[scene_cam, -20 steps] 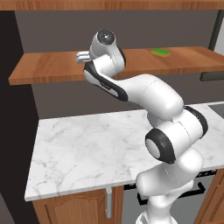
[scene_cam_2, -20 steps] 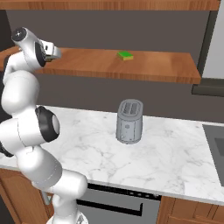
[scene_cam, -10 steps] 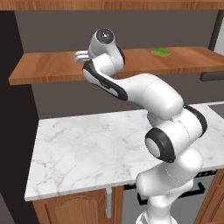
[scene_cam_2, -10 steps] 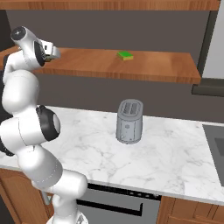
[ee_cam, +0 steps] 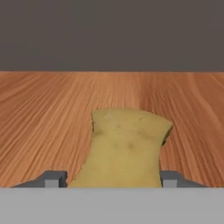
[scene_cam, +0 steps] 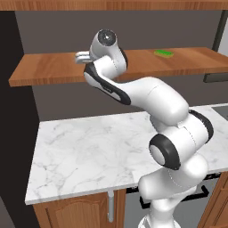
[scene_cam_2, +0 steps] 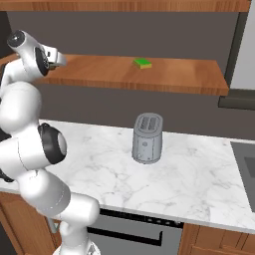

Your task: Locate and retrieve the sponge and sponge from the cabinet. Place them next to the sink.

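Note:
The dull olive-yellow sponge (ee_cam: 127, 144) lies on the reddish-brown cabinet shelf (ee_cam: 39, 113), squeezed between my fingertips. My gripper (ee_cam: 113, 179) is shut on it, one tip against each of its sides. From the base, the gripper (scene_cam: 81, 57) reaches over the left part of the shelf (scene_cam: 44, 69), and the hand hides that sponge. The bright green flat sponge (scene_cam: 164, 53) rests farther right on the same shelf, also seen as a green sponge (scene_cam_2: 143, 63) in the right base view, well apart from the gripper (scene_cam_2: 61, 62). A grey corner that looks like the sink (scene_cam_2: 245, 162) shows at the counter's right edge.
A grey toaster (scene_cam_2: 148, 138) stands on the white marble counter (scene_cam_2: 199, 184) below the shelf (scene_cam_2: 174, 74). Another wooden board runs above the shelf, close over the hand. Lower cupboards with arched doors sit under the counter (scene_cam: 84, 151).
The fingers have closed in onto the olive-yellow sponge. The arm has stayed in the same place at the shelf.

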